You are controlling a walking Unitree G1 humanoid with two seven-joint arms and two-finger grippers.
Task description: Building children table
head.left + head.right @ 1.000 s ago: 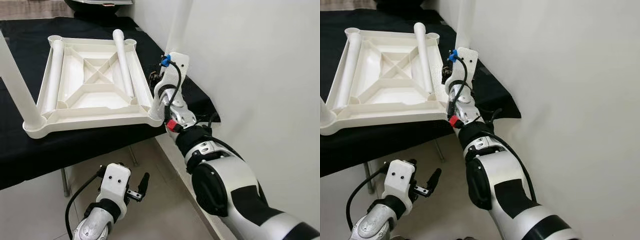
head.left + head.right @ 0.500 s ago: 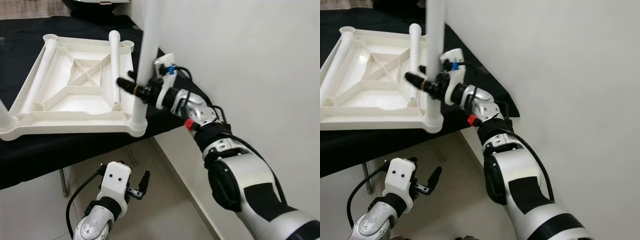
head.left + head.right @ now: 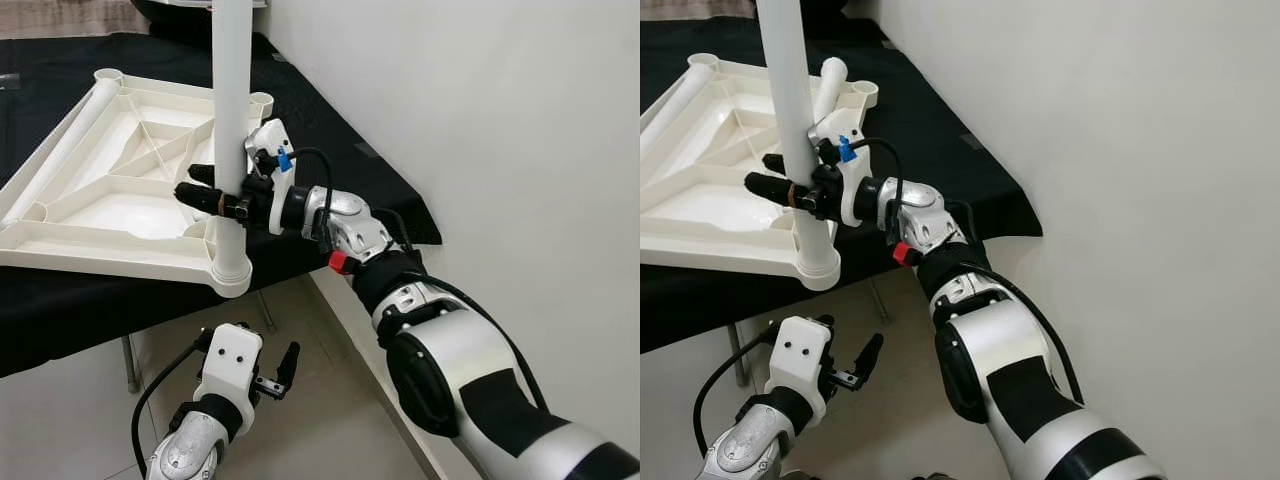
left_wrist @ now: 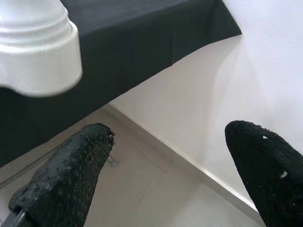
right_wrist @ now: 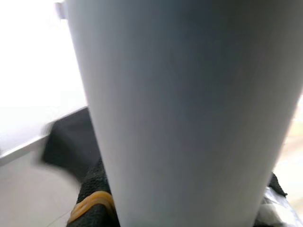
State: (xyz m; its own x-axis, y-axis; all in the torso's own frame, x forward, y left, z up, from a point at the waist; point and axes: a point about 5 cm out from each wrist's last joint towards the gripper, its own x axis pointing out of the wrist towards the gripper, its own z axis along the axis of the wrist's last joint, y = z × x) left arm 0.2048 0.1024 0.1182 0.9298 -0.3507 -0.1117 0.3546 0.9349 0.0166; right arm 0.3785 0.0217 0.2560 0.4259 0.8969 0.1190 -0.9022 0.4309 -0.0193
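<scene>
— While the upturned white plastic children's tabletop (image 3: 110, 190) lies on the black-draped work table (image 3: 330, 150), what step is in hand?

— Leg fitting, by my judgement. The right gripper (image 3: 215, 190) has its black fingers closed around the upright white plastic tube leg (image 3: 229, 110), low on the shaft, just above the near corner socket (image 3: 231, 268) of the tabletop. The leg stands vertical in that socket; whether it is fully seated cannot be told.

— And the other hand?

— The left gripper (image 3: 280, 375) hangs idle in front of the table edge, over the floor, fingers spread apart and holding nothing. Its wrist view looks slightly down past that same corner socket (image 4: 38, 52).

— What does the next move call for?

— Likely more turning of the leg to screw it in, keeping it plumb and gripped. Further legs remain: a loose white tube leg (image 3: 65, 150) rests along the far-left rim of the tabletop, and another (image 3: 830, 78) lies inside it behind the gripper.

— Obstructions?

— The corner being worked overhangs the table's front edge, so a hard push could tip or slide the tabletop. The white wall (image 3: 480, 120) stands close on the right, limiting the arm's elbow room.
</scene>
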